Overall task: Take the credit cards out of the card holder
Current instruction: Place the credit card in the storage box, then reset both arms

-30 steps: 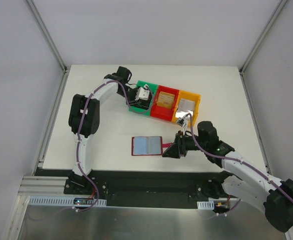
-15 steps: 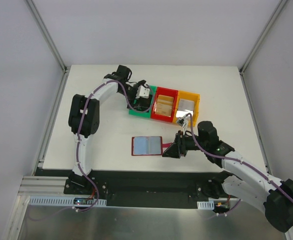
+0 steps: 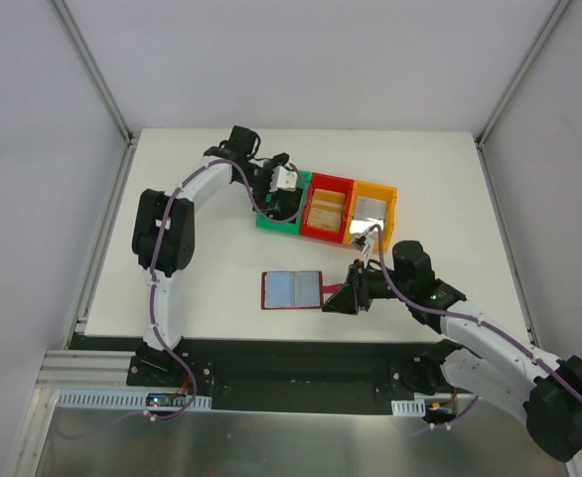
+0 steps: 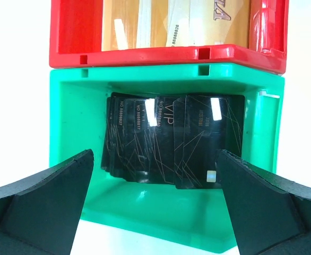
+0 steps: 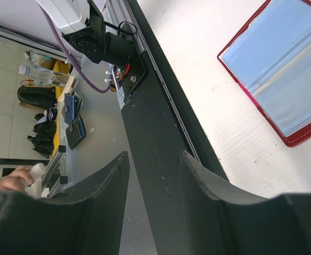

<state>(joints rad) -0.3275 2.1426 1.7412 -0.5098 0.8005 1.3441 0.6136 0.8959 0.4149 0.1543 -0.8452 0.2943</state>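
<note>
The card holder [image 3: 291,289] lies open on the white table, red-edged with blue-grey pockets [image 5: 283,69]. My left gripper [image 4: 155,159] hangs open over the green bin [image 4: 145,71], nothing between its fingers. Black credit cards [image 4: 171,138] lie fanned on the bin's floor. A tan-gold card [image 3: 328,206] lies in the red bin [image 4: 145,53], and a silvery one [image 3: 372,208] in the orange bin [image 3: 391,199]. My right gripper [image 3: 339,298] stands just right of the holder's red tab [image 3: 326,288], its fingers [image 5: 113,180] apart and holding nothing.
The three bins stand side by side at the table's middle back, the green bin [image 3: 267,221] on the left. The black table-edge rail [image 5: 150,122] runs close below my right gripper. White walls with metal posts enclose the table.
My left gripper's jaws have gone from nearly closed to wide open above the green bin, and its wrist has shifted slightly toward the back. The right arm and the card holder have not moved.
</note>
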